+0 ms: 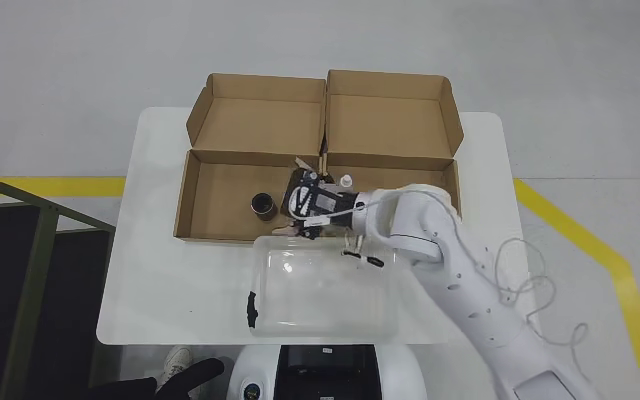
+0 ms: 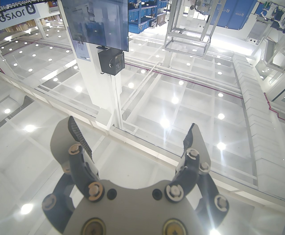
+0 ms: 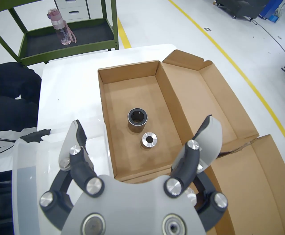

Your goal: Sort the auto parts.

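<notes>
The right claw was held apart above a box containing a black sleeve and a silver bushing; the left claw was also apart.

Factory hall, yellow floor lines, blue racks

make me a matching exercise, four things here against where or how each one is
1 pink bottle
2 right gripper
3 dark sleeve
4 clear bin

a inside the cardboard box
b on the green shelf
c open, above that box
d on the white table, next to that box

Pairs: 1-b, 2-c, 3-a, 4-d
</notes>
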